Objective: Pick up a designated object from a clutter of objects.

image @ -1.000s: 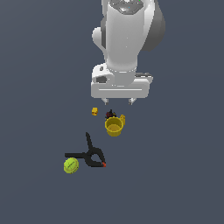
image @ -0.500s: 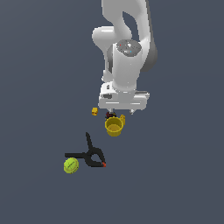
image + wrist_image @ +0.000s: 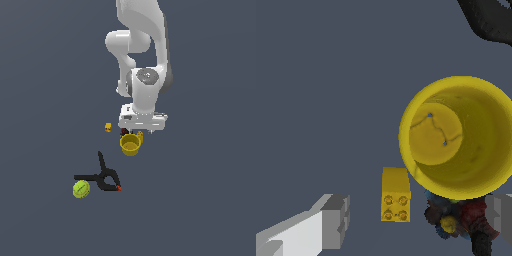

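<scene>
The mustard-yellow studded block point(image 3: 395, 194) lies on the floor just beside the yellow cup point(image 3: 458, 136), between the two spread fingers point(image 3: 336, 220) of the gripper point(image 3: 418, 220); the jaws stand wide apart and hold nothing; a dark multicoloured bit point(image 3: 458, 220) sits against the cup's rim next to the block; in the exterior view the gripper point(image 3: 141, 131) hangs low right over the cup point(image 3: 130, 144); a tiny yellow cube point(image 3: 108, 127) rests to the exterior view's left; nearer, a black clamp point(image 3: 102, 176) lies touching a green ball point(image 3: 81, 189).
</scene>
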### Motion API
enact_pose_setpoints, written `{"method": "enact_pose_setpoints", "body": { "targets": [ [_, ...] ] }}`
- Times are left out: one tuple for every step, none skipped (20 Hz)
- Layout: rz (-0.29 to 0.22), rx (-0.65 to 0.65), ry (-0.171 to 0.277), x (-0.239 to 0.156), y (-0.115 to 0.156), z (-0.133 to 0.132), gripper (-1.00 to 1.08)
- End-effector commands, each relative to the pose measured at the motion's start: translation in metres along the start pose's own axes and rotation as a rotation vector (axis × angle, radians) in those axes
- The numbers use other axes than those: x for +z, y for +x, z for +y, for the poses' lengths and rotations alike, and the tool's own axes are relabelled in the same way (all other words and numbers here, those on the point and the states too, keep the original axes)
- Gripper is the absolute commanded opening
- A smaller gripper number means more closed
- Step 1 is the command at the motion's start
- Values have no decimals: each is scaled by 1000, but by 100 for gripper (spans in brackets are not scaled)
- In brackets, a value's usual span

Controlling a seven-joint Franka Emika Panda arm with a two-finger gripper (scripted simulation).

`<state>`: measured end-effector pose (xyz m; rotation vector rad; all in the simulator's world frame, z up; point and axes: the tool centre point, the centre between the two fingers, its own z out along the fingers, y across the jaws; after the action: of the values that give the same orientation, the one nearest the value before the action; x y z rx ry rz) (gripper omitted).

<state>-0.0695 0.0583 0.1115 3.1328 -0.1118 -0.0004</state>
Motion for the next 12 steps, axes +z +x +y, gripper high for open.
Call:
{"method": "enact_pose_setpoints", "body": {
  "targets": [
    [1,8,2,13,-10,-2,100],
    [1,10,3,18,-13,-3,100],
    [1,12,3,22,-16,-3,100],
    [1,14,4,25,-19,-4,100],
    [0,16,5,28,-22,-4,100],
    [0,18,5,31,-24,-5,100],
    [0,19,5,33,-26,-5,100],
    [0,20,6,35,-28,-5,100],
    [0,21,6,37,-29,-6,100],
    [0,22,6,38,-30,-6,100],
    [0,22,7,39,-31,-6,100],
    [0,22,7,39,-32,-6,100]
  ]
}}
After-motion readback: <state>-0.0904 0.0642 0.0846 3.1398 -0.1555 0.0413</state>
